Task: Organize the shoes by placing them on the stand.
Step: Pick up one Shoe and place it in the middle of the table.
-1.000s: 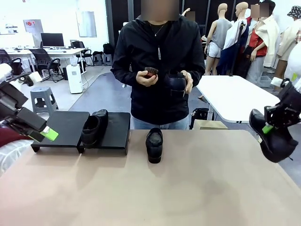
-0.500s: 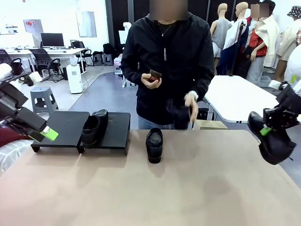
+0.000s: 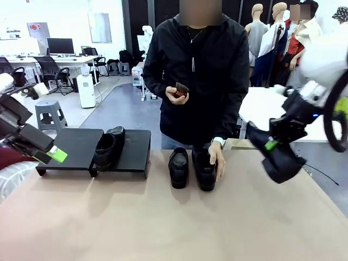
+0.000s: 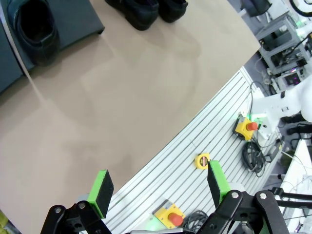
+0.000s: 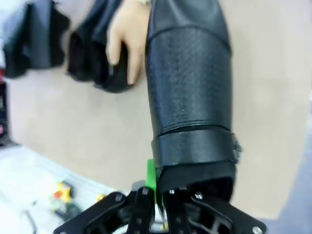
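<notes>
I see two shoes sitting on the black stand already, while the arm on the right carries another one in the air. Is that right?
Not quite. The front view shows one shoe on the stand, not two. The right arm's jaws do carry another shoe in the air.

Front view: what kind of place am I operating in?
Probably a robotics lab inside an open office: a monitor on a desk with office chairs far behind, and, in the left wrist view, a yellow emergency-stop box on the slotted metal bench edge, cables beside it.
</notes>
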Robot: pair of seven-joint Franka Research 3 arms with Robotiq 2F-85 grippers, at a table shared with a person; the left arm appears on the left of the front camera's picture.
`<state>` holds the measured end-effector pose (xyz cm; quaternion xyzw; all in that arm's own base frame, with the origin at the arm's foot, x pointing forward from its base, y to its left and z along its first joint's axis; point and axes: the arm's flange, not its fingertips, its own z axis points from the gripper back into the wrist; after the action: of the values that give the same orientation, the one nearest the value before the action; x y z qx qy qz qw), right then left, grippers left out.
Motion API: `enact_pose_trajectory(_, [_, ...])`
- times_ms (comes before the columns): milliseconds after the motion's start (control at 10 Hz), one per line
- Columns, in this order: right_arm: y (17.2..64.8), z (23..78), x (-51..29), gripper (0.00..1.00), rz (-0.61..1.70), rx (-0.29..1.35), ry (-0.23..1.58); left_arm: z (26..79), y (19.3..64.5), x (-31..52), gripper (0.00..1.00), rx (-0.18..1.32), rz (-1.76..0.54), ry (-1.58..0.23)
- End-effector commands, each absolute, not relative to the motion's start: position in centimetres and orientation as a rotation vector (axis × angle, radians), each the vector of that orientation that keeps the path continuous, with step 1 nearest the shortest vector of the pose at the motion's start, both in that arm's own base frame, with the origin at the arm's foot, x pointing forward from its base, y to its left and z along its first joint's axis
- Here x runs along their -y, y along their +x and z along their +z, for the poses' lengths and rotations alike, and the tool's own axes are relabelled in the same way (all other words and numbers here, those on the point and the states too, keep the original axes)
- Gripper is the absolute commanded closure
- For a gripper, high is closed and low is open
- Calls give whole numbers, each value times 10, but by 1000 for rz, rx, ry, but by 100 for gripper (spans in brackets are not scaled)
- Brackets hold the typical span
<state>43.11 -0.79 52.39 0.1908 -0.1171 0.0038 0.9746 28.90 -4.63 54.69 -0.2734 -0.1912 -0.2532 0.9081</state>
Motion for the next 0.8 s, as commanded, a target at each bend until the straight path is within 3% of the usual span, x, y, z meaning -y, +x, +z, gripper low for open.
enact_pose_trajectory(0, [384, 524, 82, 100, -160, 292, 381, 548, 290, 46, 0, 396, -529, -588])
enact_pose_trajectory(200, [344, 513, 128, 100, -285, 315, 408, 548, 290, 46, 0, 396, -529, -588])
enact_pose_trajectory(400, [336, 502, 129, 100, -306, 310, 416, 548, 290, 46, 0, 396, -529, -588])
enact_pose_trajectory(500, [336, 506, 111, 100, -229, 313, 496, 548, 290, 46, 0, 396, -529, -588])
enact_pose_trajectory(700, [326, 527, 37, 100, -200, 226, 464, 548, 290, 46, 0, 396, -529, -588])
